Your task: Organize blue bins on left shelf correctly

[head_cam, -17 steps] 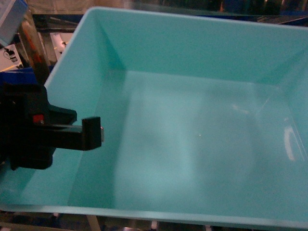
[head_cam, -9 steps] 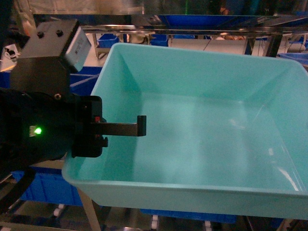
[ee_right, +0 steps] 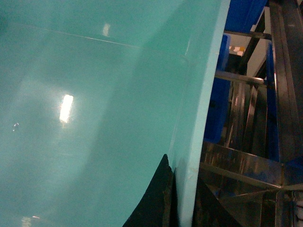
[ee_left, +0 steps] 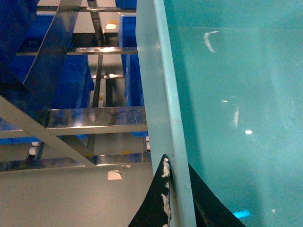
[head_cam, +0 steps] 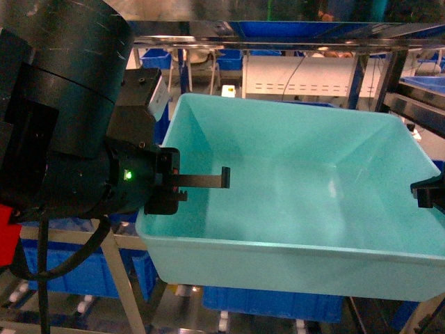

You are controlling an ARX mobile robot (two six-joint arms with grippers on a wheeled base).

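Change: since a second ago the bin (head_cam: pixel 292 202) has gone from filling the head view to sitting farther off and more level, with shelving now visible behind and below it.
Left gripper (ee_left: pixel 173 198): jaws pinch the bin's left wall at the rim, one finger outside, one inside; the inside finger (head_cam: pixel 208 179) juts over the bin's floor in the head view.
Right gripper (ee_right: pixel 177 198): jaws pinch the bin's right wall the same way; only its tip (head_cam: pixel 430 191) shows at the right edge of the head view.
Bin: pale turquoise, empty, held between both arms in front of the shelf (head_cam: pixel 243 29), seemingly above its lower level.
Surroundings: dark blue crates (head_cam: pixel 66 264) sit below and beyond, on steel beams.
Progress: the bin is lifted and carried; it seems not yet set on the rack. Left to do: place it on the shelf and let go.
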